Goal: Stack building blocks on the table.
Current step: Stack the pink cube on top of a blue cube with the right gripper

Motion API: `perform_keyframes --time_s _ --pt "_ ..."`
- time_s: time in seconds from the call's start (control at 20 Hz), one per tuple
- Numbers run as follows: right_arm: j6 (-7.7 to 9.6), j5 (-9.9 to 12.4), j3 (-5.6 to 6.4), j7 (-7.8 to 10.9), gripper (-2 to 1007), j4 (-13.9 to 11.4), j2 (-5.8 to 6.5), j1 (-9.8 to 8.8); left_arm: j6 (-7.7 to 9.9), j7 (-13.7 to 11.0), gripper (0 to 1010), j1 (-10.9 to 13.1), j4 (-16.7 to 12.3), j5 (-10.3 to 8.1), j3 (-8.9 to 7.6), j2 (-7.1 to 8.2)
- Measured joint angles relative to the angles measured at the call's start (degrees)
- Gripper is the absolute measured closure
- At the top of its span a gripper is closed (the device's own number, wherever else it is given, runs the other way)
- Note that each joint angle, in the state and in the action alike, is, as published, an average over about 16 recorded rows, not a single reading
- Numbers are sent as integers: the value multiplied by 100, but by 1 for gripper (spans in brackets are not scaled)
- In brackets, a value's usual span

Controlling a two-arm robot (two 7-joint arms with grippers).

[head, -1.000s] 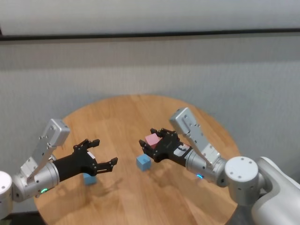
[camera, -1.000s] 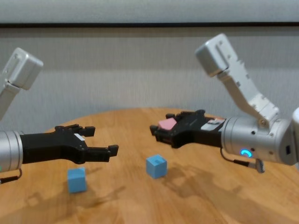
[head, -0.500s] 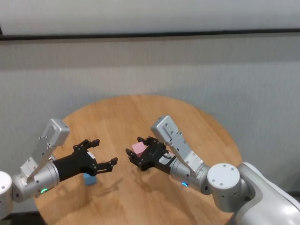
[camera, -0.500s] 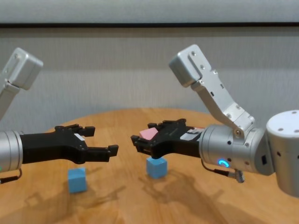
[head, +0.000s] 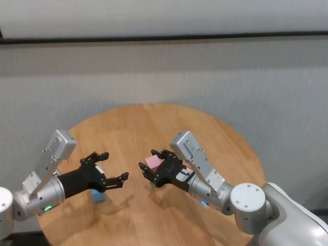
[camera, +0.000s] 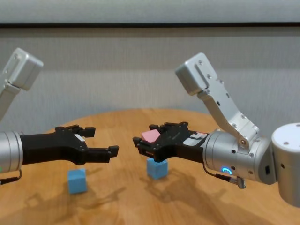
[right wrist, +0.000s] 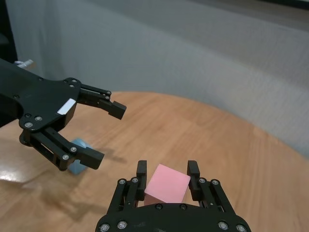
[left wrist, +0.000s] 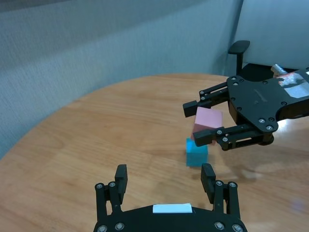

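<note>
Right arm lining up the pink block over a blue one.
Right gripper (camera: 149, 143) is clamping the pink block (camera: 150, 136) between its fingers, hovering it just above the centre blue block (camera: 156, 168) on the table (head: 154, 123), apparently not seated yet; it's holding low and level, likely for a square drop. Left gripper (camera: 101, 140) is idling, fingers spread wide and holding nothing, above the second blue block (camera: 77, 180), probably parked clear so it isn't crowding the stack.
</note>
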Motion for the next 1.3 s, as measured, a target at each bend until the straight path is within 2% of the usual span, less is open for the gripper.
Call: perform_keyframes --time_s 0.3,0.5,1.0,1.3 --pt "-493 85 47 242 515 435 -38 185 0 0 7 0 0 0 0 0" --pt "-666 137 55 387 515 640 -27 296 0 0 8 0 0 0 0 0" --pt "-659 185 56 541 515 837 64 423 0 0 8 0 0 0 0 0" --pt "-669 219 67 572 515 934 59 453 0 0 8 0 0 0 0 0"
